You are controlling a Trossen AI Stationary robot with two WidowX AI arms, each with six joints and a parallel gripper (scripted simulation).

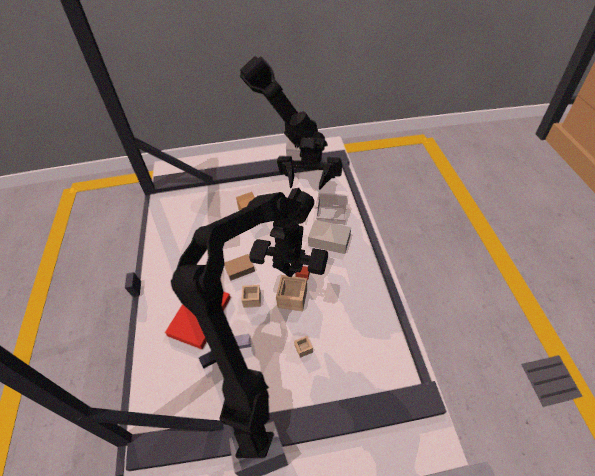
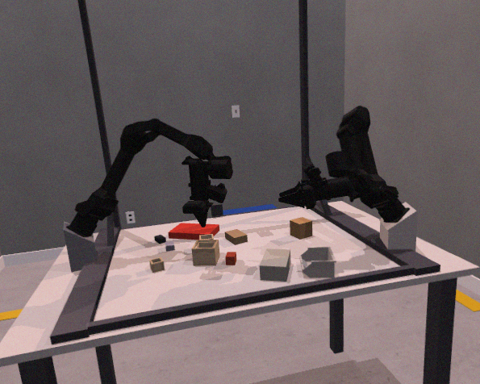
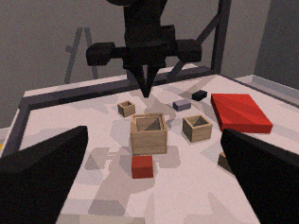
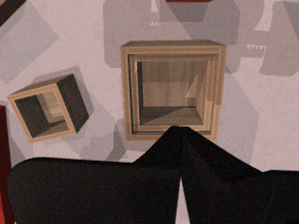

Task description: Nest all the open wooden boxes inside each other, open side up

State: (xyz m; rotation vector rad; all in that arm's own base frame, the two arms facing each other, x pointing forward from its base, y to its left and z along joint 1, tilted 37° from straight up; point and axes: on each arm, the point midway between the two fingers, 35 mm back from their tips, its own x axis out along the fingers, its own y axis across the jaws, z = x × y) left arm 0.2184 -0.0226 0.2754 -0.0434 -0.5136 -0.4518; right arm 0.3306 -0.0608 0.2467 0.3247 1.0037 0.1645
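The biggest wooden box (image 1: 291,293) stands upright with a smaller box nested flush inside it; it also shows in the right wrist view (image 4: 172,89) and the left wrist view (image 3: 149,132). A medium open box (image 1: 250,295) stands upright beside it, apart, and shows in the right wrist view (image 4: 47,108). The smallest open box (image 1: 303,346) stands upright nearer the table's front. My right gripper (image 1: 289,268) (image 4: 178,134) is shut and empty, pointing down a little above the big box's rim. My left gripper (image 1: 309,176) is open and empty, held high at the table's far end.
A red cube (image 1: 302,272) lies right beside the big box. A grey block (image 1: 329,235) and a grey open box (image 1: 332,207) lie toward the left arm. A red slab (image 1: 187,325) and two tan blocks (image 1: 239,266) (image 1: 245,199) lie on the other side.
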